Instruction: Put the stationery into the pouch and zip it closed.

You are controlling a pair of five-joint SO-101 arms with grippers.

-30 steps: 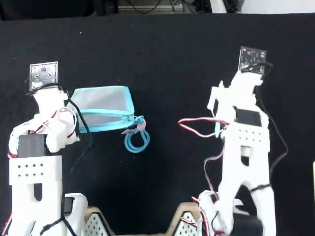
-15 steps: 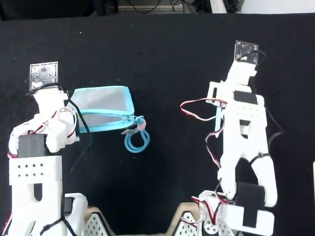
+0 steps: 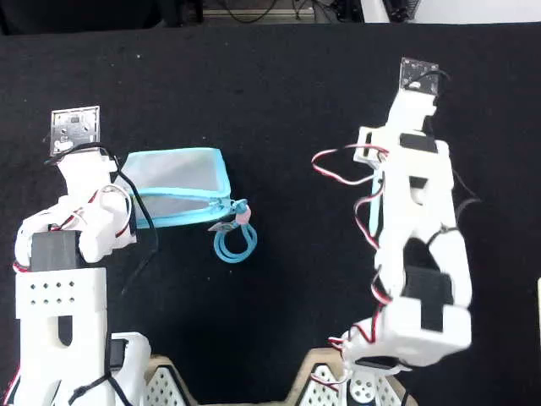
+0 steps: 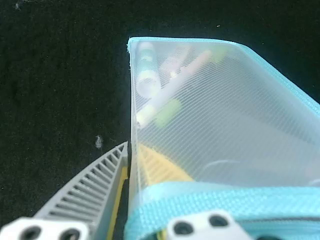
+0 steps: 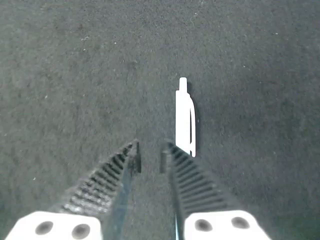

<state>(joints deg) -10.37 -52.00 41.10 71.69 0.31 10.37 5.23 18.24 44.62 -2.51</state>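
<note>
Holds right tool (image 5: 150,150) narrowly apart and empty, pen (image 5: 185,117) just off one fingertip (image 5: 176,152), long axis along the fingers, pouch (image 3: 173,173) at nine o'clock, clamped in left tool (image 4: 131,190).

The desk (image 3: 279,93) is covered in black matt cloth with a fine, slightly fuzzy nap. The pouch (image 4: 225,110) is translucent plastic mesh, finely ribbed and faintly shiny, edged with turquoise woven tape (image 4: 225,200). Its cord loop (image 3: 234,245) is smooth and turquoise. The pen (image 5: 184,117) is smooth, glossy white plastic. The fingers (image 5: 112,175) of the right gripper (image 5: 150,155) are matt grey plastic with ridged inner faces, set on white plastic mounts.
</note>
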